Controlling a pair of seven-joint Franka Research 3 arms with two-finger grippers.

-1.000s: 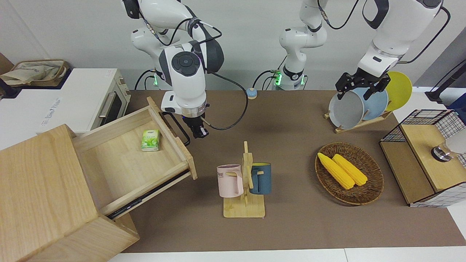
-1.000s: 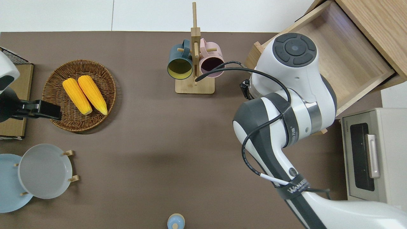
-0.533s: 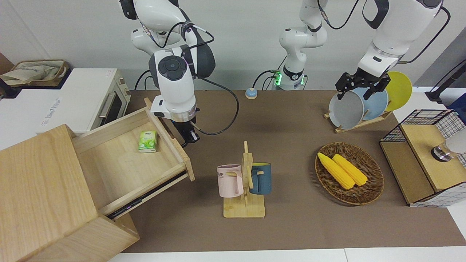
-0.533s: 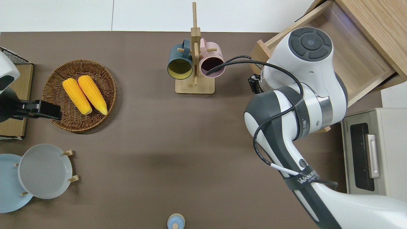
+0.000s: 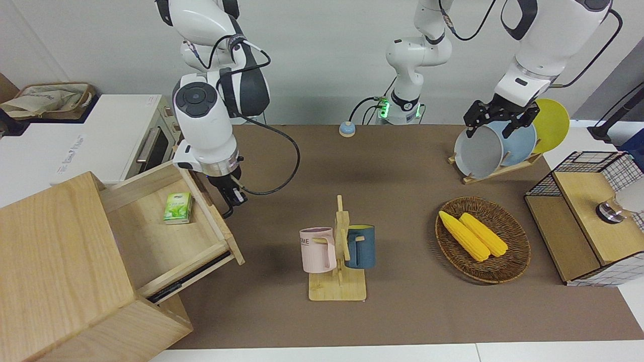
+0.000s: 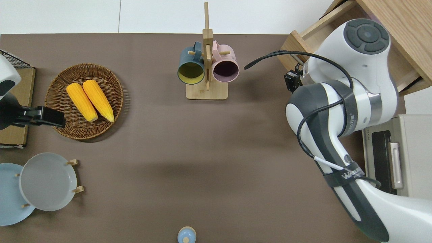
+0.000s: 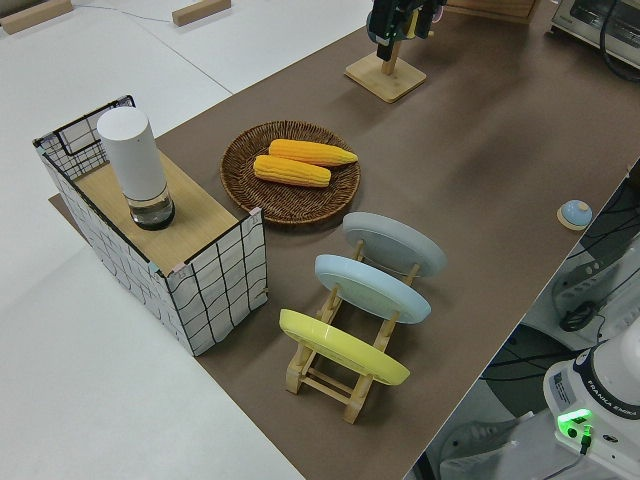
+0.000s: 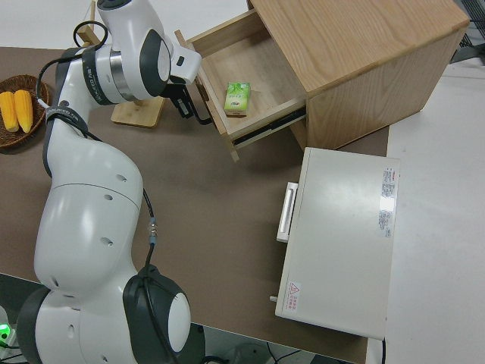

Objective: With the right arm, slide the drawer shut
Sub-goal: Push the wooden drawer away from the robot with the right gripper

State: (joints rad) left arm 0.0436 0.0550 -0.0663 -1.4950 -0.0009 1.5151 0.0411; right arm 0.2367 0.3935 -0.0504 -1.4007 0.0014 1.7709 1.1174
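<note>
The pale-wood drawer (image 5: 166, 241) stands partly open out of the big cabinet (image 5: 55, 261), with a small green box (image 5: 177, 207) lying in it. My right gripper (image 5: 235, 197) is shut and presses against the outside of the drawer's front panel (image 8: 212, 98), beside the black loop handle (image 8: 203, 115). It holds nothing. In the overhead view the right arm (image 6: 341, 98) covers most of the drawer. The left arm is parked.
A wooden mug rack (image 5: 338, 281) with a pink and a blue mug stands on the table near the drawer's front. A white oven (image 5: 151, 141) sits beside the cabinet, nearer to the robots. A basket (image 5: 508, 271) of corn, a plate rack (image 5: 495, 171) and a mesh box (image 5: 583, 166) are toward the left arm's end.
My right gripper has moved toward the cabinet, pushing the front panel. The drawer has slid farther in, carrying the green box with it. The left arm has not moved.
</note>
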